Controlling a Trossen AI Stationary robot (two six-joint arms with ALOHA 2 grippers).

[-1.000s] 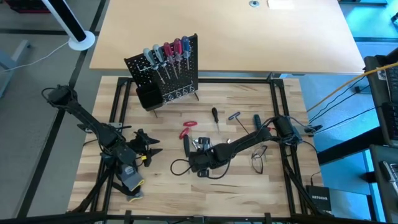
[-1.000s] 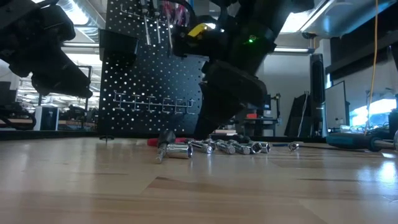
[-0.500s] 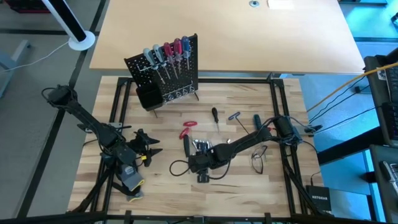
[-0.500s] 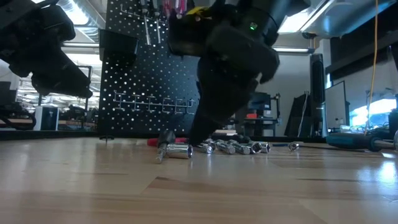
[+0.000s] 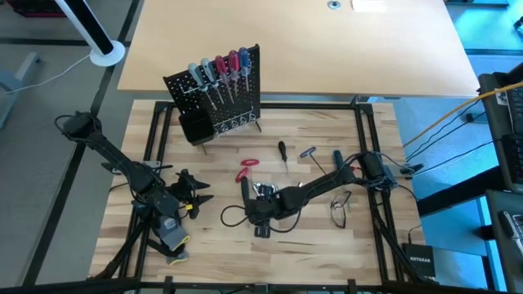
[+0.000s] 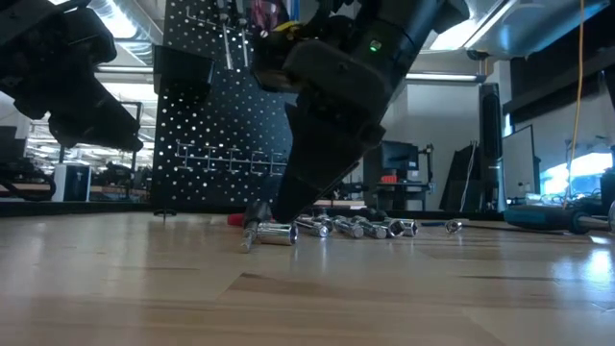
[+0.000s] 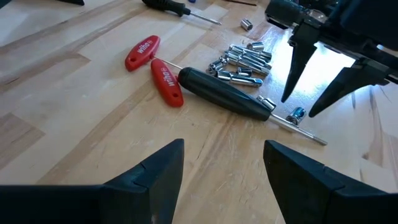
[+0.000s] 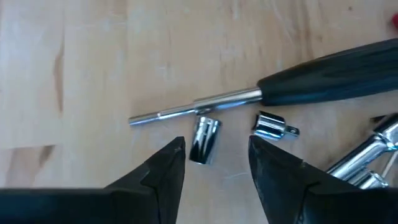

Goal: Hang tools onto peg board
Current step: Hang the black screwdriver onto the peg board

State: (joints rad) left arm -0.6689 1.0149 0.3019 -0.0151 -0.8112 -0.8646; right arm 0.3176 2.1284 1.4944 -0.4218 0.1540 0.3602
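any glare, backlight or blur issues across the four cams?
Low view: the peg board and the right tool are backlit, near-silhouettes against bright ceiling lights. Left wrist view: a glare patch on the table behind the right tool. Right wrist view: the sockets are sharp, its own fingers soft. High view: even light.

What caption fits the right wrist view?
Open right gripper poised over a small silver socket bit beside a black-handled driver on wood.

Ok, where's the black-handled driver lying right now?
In the high view, the black-handled driver lies mid-table, just right of the red-handled hex keys, beside the silver bits, under the right gripper.
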